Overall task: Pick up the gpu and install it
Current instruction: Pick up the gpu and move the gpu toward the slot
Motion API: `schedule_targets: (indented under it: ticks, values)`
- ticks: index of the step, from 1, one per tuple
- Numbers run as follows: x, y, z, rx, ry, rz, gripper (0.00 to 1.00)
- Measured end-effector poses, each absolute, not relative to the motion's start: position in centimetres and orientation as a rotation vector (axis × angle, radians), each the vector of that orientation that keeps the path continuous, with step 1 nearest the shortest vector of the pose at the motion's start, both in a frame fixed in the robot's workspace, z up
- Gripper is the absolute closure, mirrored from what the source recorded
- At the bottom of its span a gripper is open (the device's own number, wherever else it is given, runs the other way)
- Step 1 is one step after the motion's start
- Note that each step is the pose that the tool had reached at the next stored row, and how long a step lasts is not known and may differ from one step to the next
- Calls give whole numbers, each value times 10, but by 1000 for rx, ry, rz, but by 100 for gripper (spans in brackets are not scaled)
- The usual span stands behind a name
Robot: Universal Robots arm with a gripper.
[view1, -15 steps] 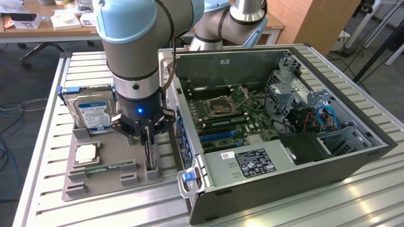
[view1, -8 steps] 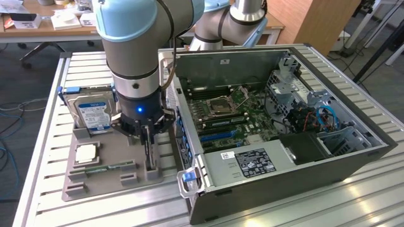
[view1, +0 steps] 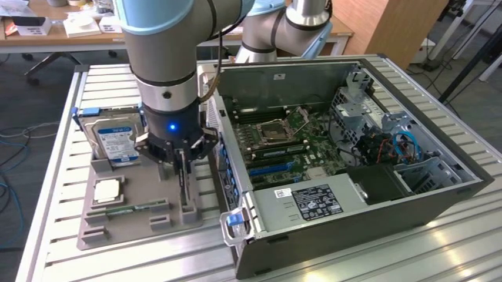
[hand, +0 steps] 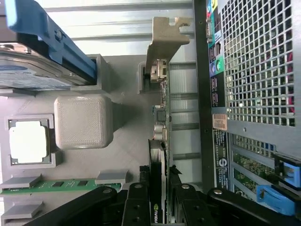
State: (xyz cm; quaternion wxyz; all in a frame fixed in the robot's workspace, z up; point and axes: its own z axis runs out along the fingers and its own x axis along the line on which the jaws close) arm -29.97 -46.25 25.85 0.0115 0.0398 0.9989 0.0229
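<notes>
Slatted aluminium worktop (view1: 439, 247), bearing a grey parts holder (view1: 137, 188). Nearest: green memory stick (view1: 129, 207), then processor chip (view1: 107, 189), each in its recess. Next: gpu (hand: 157, 160), on edge in its slot, pincer (hand: 160, 188) clenched across its upper edge. Behind: hard drive (view1: 114, 141), upright. Alongside: open computer case (view1: 439, 194). Risk, as judged: a skewed lift could snag the bracket in the slot and twist the thin card loose.
</notes>
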Motion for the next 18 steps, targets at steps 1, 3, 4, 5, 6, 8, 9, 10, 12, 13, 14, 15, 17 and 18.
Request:
schedule_targets:
  ticks: [1,3,4,5,6,8,9,10,12,13,14,15,17,18]
  values:
    - [-300,-462,262,124,3115,72,73]
    - [-300,-463,269,124,3115,72,73]
    - [-300,-463,272,124,3115,72,73]
    - [-300,-463,276,124,3115,72,73]
    - [-300,-463,279,124,3115,72,73]
    - [-300,-463,285,124,3115,72,73]
    - [-300,-462,289,124,3115,72,73]
    - [-300,-462,291,124,3115,72,73]
    - [-300,-462,297,124,3115,72,73]
    - [-300,-462,301,124,3115,72,73]
    - [-300,-462,304,124,3115,71,73]
    - [-300,-462,306,124,3115,72,73]
    - [-300,-462,307,124,3115,72,73]
    - [-300,-462,307,124,3115,72,73]
